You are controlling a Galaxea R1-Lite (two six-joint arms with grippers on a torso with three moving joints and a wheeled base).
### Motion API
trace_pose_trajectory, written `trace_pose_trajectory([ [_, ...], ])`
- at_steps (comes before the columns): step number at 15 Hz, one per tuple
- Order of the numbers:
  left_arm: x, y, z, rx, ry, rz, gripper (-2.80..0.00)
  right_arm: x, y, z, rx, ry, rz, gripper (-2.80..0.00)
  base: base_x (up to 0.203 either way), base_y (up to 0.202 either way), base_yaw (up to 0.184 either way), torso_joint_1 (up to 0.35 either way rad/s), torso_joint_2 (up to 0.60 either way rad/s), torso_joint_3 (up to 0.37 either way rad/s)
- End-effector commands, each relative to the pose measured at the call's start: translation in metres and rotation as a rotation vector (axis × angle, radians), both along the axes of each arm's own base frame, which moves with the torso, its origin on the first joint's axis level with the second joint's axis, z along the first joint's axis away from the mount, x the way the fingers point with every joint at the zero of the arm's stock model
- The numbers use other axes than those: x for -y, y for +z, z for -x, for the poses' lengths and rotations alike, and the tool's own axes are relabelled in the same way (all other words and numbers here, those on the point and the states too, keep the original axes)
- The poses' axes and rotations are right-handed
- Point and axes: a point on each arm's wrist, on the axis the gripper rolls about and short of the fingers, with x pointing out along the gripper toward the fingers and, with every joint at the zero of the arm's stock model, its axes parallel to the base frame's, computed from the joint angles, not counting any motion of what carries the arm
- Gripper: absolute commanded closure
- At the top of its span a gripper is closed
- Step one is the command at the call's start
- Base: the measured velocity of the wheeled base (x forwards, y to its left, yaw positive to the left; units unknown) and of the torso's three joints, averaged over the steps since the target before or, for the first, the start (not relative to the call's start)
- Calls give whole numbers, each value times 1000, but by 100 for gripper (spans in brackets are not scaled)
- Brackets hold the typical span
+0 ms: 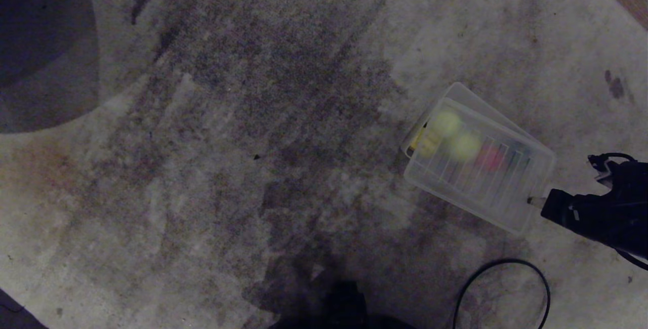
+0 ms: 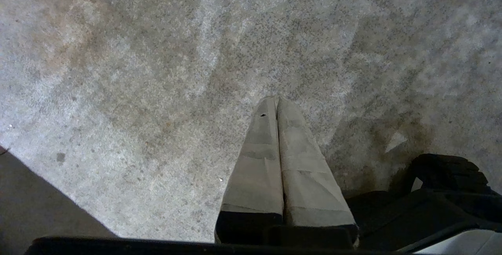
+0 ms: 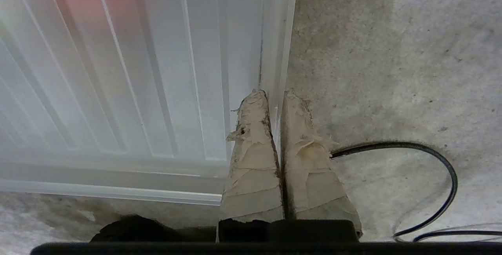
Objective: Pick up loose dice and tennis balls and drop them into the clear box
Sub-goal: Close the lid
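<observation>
While the ribbed lid (image 1: 481, 172) covers the clear box (image 1: 455, 91), the right gripper (image 3: 276, 94) pinches the lid's right rim, black cable (image 1: 506, 268) nearby.

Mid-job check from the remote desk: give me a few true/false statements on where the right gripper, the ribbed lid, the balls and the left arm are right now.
1. The right gripper is shut on the edge of the ribbed lid. True: one finger sits on either side of the rim.
2. Both tennis balls lie loose on the carpet. False: they show through the lid, inside the clear box.
3. The lid lies skewed over the box, with one box corner sticking out. True.
4. The left gripper holds a yellow die. False: it is shut on nothing, above bare carpet.
5. A black cable lies on the carpet near the box. True.
6. The box stands on a wooden table. False: it stands on the carpet.
</observation>
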Motion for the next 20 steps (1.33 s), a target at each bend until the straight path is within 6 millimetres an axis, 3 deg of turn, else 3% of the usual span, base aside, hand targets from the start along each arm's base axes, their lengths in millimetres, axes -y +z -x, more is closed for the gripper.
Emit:
trace_pose_trajectory([
  [1, 0, 0, 0, -3, 1, 1, 0, 0, 0, -3, 4, 4, -3, 0, 0, 0, 0, 0, 0, 0],
  [7, 0, 0, 0, -3, 1, 1, 0, -2, -8, -7, -20, 42, -26, 0, 0, 0, 0, 0, 0, 0],
  [13, 0, 0, 0, -3, 1, 1, 0, 0, -1, -10, 26, 39, -16, 0, 0, 0, 0, 0, 0, 0],
  [14, 0, 0, 0, -3, 1, 1, 0, 0, 0, -12, 47, 39, -10, -280, 0, 0, 0, 0, 0, 0],
  [20, 0, 0, 0, -3, 1, 1, 0, -2, 0, -10, 51, 62, 7, -280, 0, 0, 0, 0, 0, 0],
])
